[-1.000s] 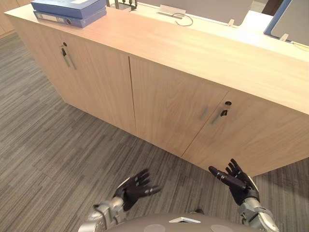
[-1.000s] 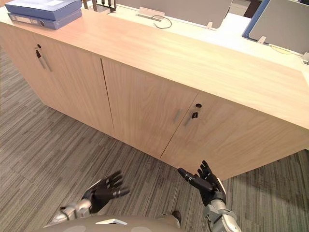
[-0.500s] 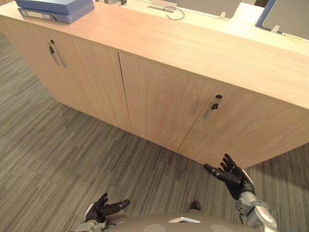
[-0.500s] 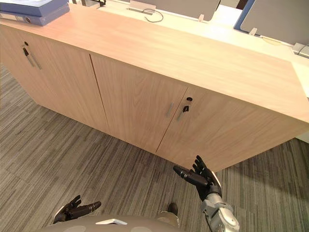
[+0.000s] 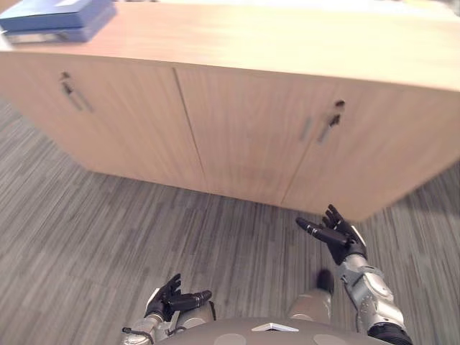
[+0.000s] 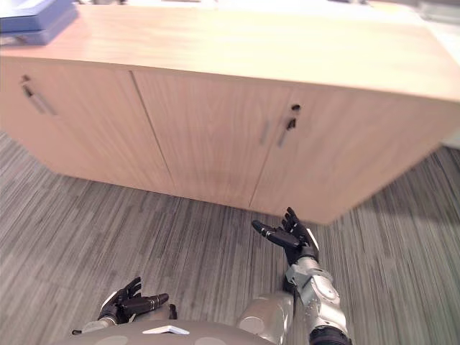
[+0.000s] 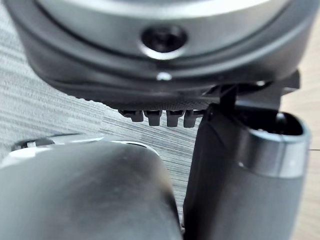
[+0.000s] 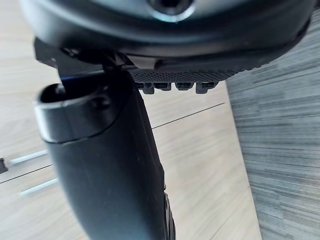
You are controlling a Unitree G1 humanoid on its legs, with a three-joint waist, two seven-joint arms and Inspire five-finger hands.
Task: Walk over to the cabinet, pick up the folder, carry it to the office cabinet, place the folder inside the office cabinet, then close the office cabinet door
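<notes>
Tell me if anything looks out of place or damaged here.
Nothing stands out. The blue folders lie flat on the left end of the cabinet, its doors are shut, and the left hand and right hand hang open and empty over the carpet.
</notes>
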